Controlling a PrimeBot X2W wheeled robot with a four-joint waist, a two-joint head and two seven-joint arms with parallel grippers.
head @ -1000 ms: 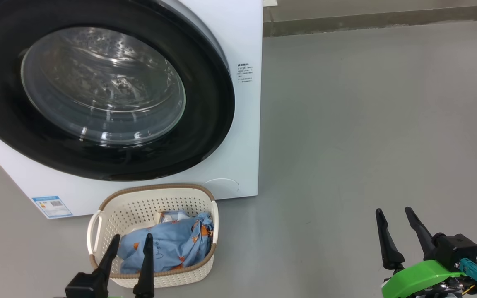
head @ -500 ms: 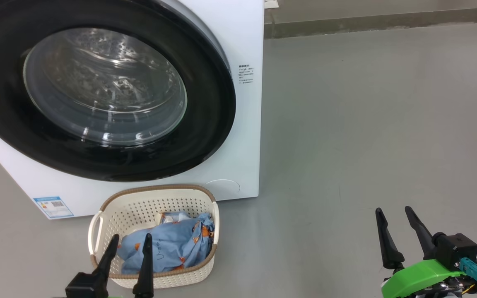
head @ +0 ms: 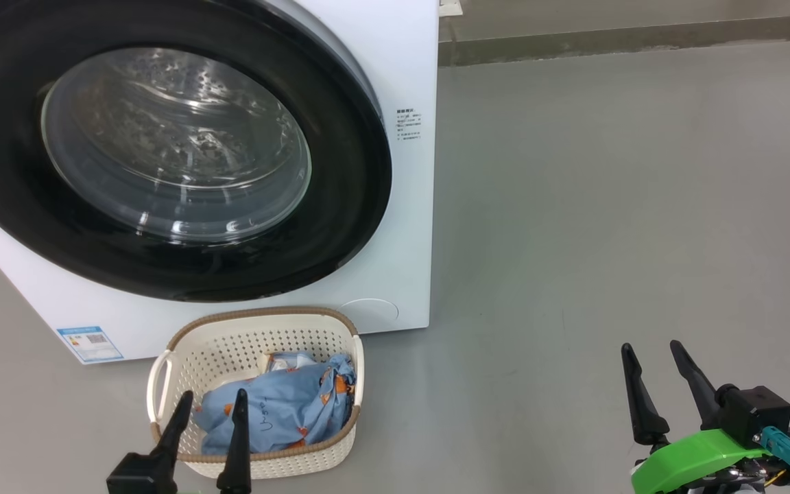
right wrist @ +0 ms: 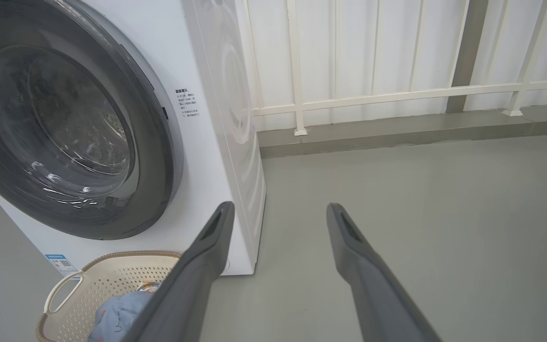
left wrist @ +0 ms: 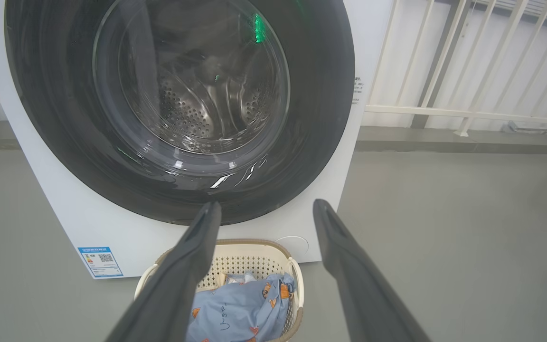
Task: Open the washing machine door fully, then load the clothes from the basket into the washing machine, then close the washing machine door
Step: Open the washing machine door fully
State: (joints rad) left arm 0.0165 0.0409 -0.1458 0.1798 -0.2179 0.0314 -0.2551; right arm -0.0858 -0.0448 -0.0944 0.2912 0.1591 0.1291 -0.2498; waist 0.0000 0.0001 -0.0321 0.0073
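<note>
Left gripper (head: 213,394) sits at the lower left of the head view, its two dark fingers spread apart and empty, tips over the near edge of the basket (head: 265,311). Just ahead of those tips the clothes (head: 292,405), light blue with orange prints, lie heaped in the basket. Beyond the basket stands the washing machine (head: 409,82), the washing machine door (head: 347,178) shut against its front. Well off to that gripper's right, the right gripper (head: 650,345) hangs over grey floor (head: 607,206), fingers likewise parted and holding nothing.

Left wrist view: between the spread fingers shows the door's lower black rim, with the basket and clothes just below it. A blue label (left wrist: 100,260) sits ahead to the left on the machine's front.

Right wrist view: the parted fingers frame floor. The machine's corner stands ahead to their left, the basket low on the left, and a white railing (right wrist: 373,95) far ahead.
</note>
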